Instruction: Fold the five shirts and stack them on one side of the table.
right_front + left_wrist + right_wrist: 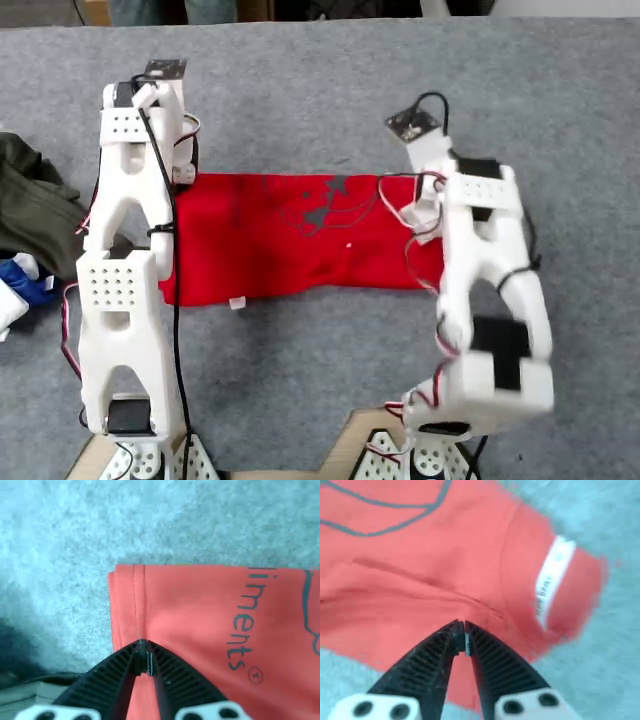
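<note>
A red shirt (290,240) with dark print lies folded into a wide band across the middle of the grey table. My left gripper (142,662) is shut at the shirt's far left corner (190,180), its tips meeting on the hem seam (139,600). My right gripper (460,639) is shut on the cloth at the shirt's right end (425,215), where wrinkles run into its tips. A white neck label (551,580) lies just beyond them. The shirt (420,555) is bunched near the collar.
A dark green garment (30,205) is heaped at the table's left edge, with blue and white clothes (18,285) just in front of it. Grey felt (320,90) stretches behind the shirt, and more (300,360) lies in front between the arm bases.
</note>
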`<state>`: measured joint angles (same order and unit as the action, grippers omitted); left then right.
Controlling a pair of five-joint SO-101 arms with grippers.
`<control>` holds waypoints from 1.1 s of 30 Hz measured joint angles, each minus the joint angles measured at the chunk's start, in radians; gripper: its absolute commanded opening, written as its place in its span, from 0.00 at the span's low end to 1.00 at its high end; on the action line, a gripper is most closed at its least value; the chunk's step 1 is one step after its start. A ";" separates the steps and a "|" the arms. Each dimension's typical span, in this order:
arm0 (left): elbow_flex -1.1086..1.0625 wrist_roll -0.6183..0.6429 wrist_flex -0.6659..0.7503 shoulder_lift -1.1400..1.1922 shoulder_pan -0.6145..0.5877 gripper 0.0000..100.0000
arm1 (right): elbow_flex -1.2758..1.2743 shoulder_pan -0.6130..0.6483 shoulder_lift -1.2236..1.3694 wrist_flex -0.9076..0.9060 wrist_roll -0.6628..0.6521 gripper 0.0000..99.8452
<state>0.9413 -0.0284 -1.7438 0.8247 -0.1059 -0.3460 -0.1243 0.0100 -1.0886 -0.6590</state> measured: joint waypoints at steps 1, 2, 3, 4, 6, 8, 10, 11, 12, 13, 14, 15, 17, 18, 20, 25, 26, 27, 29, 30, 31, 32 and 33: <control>0.000 -0.012 -0.003 0.000 0.000 0.03 | -0.002 0.000 -0.055 -0.021 -0.014 0.01; 0.000 -0.021 -0.003 -0.003 0.000 0.03 | -0.003 0.000 -0.110 -0.037 -0.025 0.01; -0.009 -0.026 -0.003 -0.015 0.000 0.03 | -0.008 0.000 -0.161 -0.038 -0.032 0.01; -0.018 -0.026 -0.003 -0.031 0.000 0.03 | -0.014 0.000 -0.204 -0.037 -0.037 0.01; -0.032 -0.026 -0.003 -0.051 0.000 0.03 | -0.032 0.002 -0.244 0.003 -0.040 0.01; -0.038 -0.034 -0.003 -0.055 0.000 0.03 | -0.072 0.000 -0.242 0.077 -0.040 0.01; -0.041 -0.035 -0.003 -0.055 -0.005 0.03 | -0.123 0.000 -0.201 0.176 -0.040 0.01; -0.041 -0.035 -0.003 -0.055 -0.011 0.03 | -0.149 0.000 -0.167 0.235 -0.040 0.01; -0.041 -0.035 -0.003 -0.055 -0.020 0.03 | -0.172 0.000 -0.123 0.299 -0.040 0.01; -0.041 -0.035 -0.003 -0.055 -0.031 0.04 | -0.186 0.000 -0.069 0.368 -0.031 0.01; -0.041 -0.035 -0.003 -0.055 -0.041 0.05 | -0.190 -0.002 -0.018 0.431 -0.014 0.01; -0.041 -0.035 -0.003 -0.055 -0.051 0.06 | -0.190 -0.008 0.032 0.482 0.002 0.01; -0.046 -0.035 -0.003 -0.057 -0.074 0.10 | -0.183 -0.023 0.121 0.532 0.021 0.01; -0.055 -0.035 -0.003 -0.064 -0.084 0.12 | -0.176 -0.028 0.150 0.534 0.028 0.01; -0.083 -0.035 -0.003 -0.092 -0.097 0.14 | -0.146 -0.034 0.155 0.493 0.031 0.01; -0.233 -0.035 -0.003 -0.261 -0.098 0.18 | 0.009 -0.034 -0.020 0.183 0.034 0.01; -0.272 -0.035 -0.003 -0.310 -0.098 0.18 | 0.034 -0.034 -0.072 0.160 0.034 0.01; -0.322 -0.035 -0.003 -0.367 -0.098 0.18 | 0.054 -0.034 -0.126 0.144 0.034 0.01; -0.422 -0.035 -0.003 -0.476 -0.098 0.18 | 0.087 -0.034 -0.215 0.130 0.021 0.01; -0.479 -0.035 0.002 -0.525 -0.098 0.20 | 0.101 -0.034 -0.252 0.129 0.008 0.01; -0.542 -0.035 0.021 -0.565 -0.098 0.22 | 0.109 -0.034 -0.281 0.129 0.002 0.01; -0.608 -0.035 0.055 -0.591 -0.100 0.25 | 0.114 -0.034 -0.301 0.138 0.000 0.01; -0.678 -0.035 0.084 -0.606 -0.100 0.27 | 0.117 -0.034 -0.313 0.158 0.000 0.01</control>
<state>0.2631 -0.0637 -1.6594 0.2186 -0.2056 -0.2294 -0.1580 -0.3030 -0.9306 -0.6590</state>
